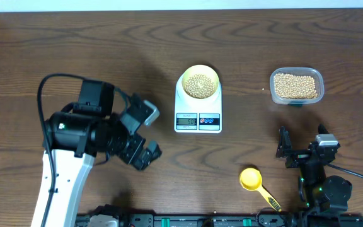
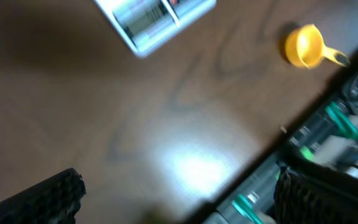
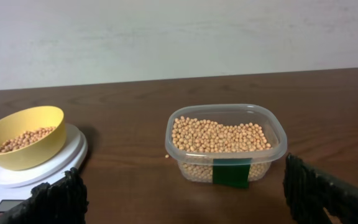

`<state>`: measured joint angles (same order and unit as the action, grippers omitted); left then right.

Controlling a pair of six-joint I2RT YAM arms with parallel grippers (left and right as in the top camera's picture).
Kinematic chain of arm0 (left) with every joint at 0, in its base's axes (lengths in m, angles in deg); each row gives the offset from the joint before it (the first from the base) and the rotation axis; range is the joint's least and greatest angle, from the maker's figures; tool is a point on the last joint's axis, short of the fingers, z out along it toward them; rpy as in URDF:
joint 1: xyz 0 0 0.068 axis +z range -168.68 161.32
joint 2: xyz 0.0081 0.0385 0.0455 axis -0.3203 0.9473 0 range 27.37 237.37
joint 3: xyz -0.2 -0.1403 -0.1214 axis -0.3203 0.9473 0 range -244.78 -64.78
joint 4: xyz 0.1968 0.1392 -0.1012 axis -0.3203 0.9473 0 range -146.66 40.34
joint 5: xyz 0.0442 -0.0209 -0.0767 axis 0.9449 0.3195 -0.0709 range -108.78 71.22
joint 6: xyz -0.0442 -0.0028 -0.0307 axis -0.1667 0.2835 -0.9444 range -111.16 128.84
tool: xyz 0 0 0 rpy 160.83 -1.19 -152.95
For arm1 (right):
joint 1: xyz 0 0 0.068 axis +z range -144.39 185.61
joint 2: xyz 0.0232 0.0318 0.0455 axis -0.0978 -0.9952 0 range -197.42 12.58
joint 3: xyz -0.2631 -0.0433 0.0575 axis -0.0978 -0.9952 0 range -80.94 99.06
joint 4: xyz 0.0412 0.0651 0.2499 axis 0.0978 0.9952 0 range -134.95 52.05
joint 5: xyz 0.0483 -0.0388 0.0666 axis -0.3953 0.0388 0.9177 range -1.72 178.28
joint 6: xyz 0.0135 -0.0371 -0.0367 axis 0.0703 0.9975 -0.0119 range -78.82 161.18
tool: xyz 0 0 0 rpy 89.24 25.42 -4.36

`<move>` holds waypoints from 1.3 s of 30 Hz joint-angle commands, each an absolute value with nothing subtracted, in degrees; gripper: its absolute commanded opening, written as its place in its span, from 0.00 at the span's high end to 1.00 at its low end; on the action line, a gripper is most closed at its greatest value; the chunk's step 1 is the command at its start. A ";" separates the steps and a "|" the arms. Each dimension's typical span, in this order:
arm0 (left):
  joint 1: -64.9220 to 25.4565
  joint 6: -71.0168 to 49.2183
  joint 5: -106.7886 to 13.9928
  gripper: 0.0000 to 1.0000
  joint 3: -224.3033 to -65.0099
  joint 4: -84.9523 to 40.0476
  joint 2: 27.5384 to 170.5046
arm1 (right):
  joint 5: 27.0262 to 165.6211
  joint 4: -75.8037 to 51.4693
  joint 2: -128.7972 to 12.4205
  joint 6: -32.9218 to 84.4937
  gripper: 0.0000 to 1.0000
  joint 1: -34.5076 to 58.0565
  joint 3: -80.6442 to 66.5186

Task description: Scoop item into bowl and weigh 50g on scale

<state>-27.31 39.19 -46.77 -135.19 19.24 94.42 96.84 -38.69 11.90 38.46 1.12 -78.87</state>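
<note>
Both the left gripper (image 2: 179, 193) and the right gripper (image 3: 184, 177) stood spread wide and empty. The beans (image 1: 198, 85) sat in the bowl (image 1: 215, 75) on the scale (image 1: 198, 128), ahead and left of the right fingers (image 3: 61, 196), with the tub (image 1: 321, 77) straight ahead of them. With the scoop (image 1: 251, 179) lying loose just left of those fingers, the job looked to be at the weight check. The display read 50, and any top-up would call for gripping the scoop's handle first.

scale (image 1: 198, 120) readout 50, left wrist view blurred
</note>
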 commanded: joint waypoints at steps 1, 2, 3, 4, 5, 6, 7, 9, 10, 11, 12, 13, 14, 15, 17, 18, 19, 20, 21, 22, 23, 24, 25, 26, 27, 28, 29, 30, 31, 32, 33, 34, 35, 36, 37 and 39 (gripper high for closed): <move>-27.11 35.93 -46.81 0.00 -135.13 24.42 88.72 | 97.23 -38.78 12.31 39.12 0.01 0.77 -79.46; -27.11 35.93 -46.57 0.00 -135.13 25.10 87.86 | 97.23 -38.78 12.31 39.12 0.01 0.77 -79.46; -27.11 35.93 -46.38 0.00 -135.13 26.23 86.22 | 97.23 -38.78 12.31 39.12 0.01 0.77 -79.46; -27.11 35.91 -46.40 0.00 -135.13 27.28 84.30 | 97.23 -38.78 12.31 39.12 0.01 0.77 -79.46; -27.11 35.89 -46.40 0.00 -135.13 27.87 82.57 | 97.23 -38.78 12.31 39.12 0.01 0.77 -79.46; -27.11 35.91 -46.40 0.00 -135.13 28.24 80.48 | 97.23 -38.78 12.31 39.12 0.01 0.77 -79.46; -27.11 35.95 -46.38 0.00 -135.13 28.42 78.16 | 97.23 -38.78 12.31 39.12 0.01 0.77 -79.46; -27.11 35.95 -46.18 0.00 -135.13 29.12 74.05 | 97.23 -38.78 12.31 39.12 0.01 0.77 -79.46; -27.11 35.93 -46.20 0.00 -135.13 30.12 71.32 | 97.23 -38.78 12.31 39.12 0.01 0.77 -79.46; -27.11 35.91 -46.22 0.00 -135.13 30.82 69.44 | 97.23 -38.78 12.31 39.12 0.01 0.77 -79.46; -27.11 35.91 -46.20 0.00 -135.13 31.35 67.82 | 97.23 -38.78 12.31 39.12 0.01 0.77 -79.46; -27.11 35.91 -46.20 0.00 -135.13 31.72 64.54 | 97.23 -38.78 12.31 39.12 0.01 0.77 -79.46; -27.11 35.93 -46.20 0.00 -135.13 31.70 62.53 | 97.23 -38.78 12.31 39.12 0.01 0.77 -79.46; -27.11 35.93 -46.20 0.00 -135.13 31.61 60.91 | 97.23 -38.78 12.31 39.12 0.01 0.77 -79.46; -27.11 35.95 -46.20 0.00 -135.13 31.55 56.91 | 97.23 -38.78 12.31 39.12 0.01 0.77 -79.46; -27.11 35.95 -46.20 0.00 -135.13 31.55 53.81 | 97.23 -38.78 12.31 39.12 0.01 0.77 -79.46; -27.11 35.95 -46.20 0.00 -135.13 31.52 52.48 | 97.23 -38.78 12.31 39.12 0.01 0.77 -79.46; -27.11 35.95 -46.20 0.00 -135.13 31.55 50.23 | 97.23 -38.78 12.31 39.12 0.01 0.77 -79.46; -27.11 35.95 -46.20 0.01 -135.13 31.61 48.04 | 97.23 -38.78 12.31 39.12 0.01 0.77 -79.46; -27.11 35.95 -46.20 0.00 -135.13 31.63 47.06 | 97.23 -38.78 12.31 39.12 0.01 0.77 -79.46; -27.11 35.95 -46.20 0.00 -135.13 31.65 46.12 | 97.23 -38.78 12.31 39.12 0.01 0.77 -79.46; -27.11 35.95 -46.20 0.00 -135.13 31.76 45.20 | 97.23 -38.78 12.31 39.12 0.01 0.77 -79.46; -27.11 35.95 -46.20 0.00 -135.13 31.79 44.41 | 97.23 -38.78 12.31 39.12 0.01 0.77 -79.46; -27.11 35.95 -46.18 0.00 -135.13 31.83 43.78 | 97.23 -38.78 12.31 39.12 0.01 0.77 -79.46; -27.11 35.95 -46.16 0.00 -135.13 31.85 43.10 | 97.23 -38.78 12.31 39.12 0.01 0.77 -79.46; -27.11 35.95 -46.11 0.00 -135.13 31.87 42.75 | 97.23 -38.78 12.31 39.12 0.01 0.77 -79.46; -27.11 35.93 -45.96 0.00 -135.13 31.89 42.38 | 97.23 -38.78 12.31 39.14 0.01 0.77 -79.46; -27.11 35.93 -45.94 0.00 -135.13 32.05 41.79 | 97.23 -38.78 12.31 39.12 0.01 0.77 -79.46; -27.11 35.95 -45.94 0.00 -135.13 32.05 41.42 | 97.23 -38.78 12.31 39.12 0.01 0.77 -79.46; -27.11 35.95 -45.94 0.00 -135.13 32.05 41.20 | 97.23 -38.78 12.31 39.12 0.01 0.77 -79.46; -27.11 35.93 -45.96 0.00 -135.13 32.05 41.02 | 97.23 -38.78 12.31 39.12 0.01 0.77 -79.46; -27.11 35.93 -45.94 0.00 -135.13 32.07 40.87 | 97.23 -38.78 12.31 39.12 0.01 0.77 -79.46; -27.11 35.93 -45.94 0.00 -135.13 32.07 40.81 | 97.23 -38.78 12.31 39.12 0.01 0.77 -79.46; -27.11 35.95 -45.94 0.00 -135.13 32.07 40.81 | 97.23 -38.78 12.31 39.12 0.01 0.77 -79.46; -27.11 35.93 -45.94 0.00 -135.13 32.07 40.81 | 97.23 -38.78 12.31 39.12 0.01 0.77 -79.46; -27.11 35.93 -45.94 0.00 -135.13 32.07 40.81 | 97.25 -38.78 12.31 39.12 0.01 0.77 -79.46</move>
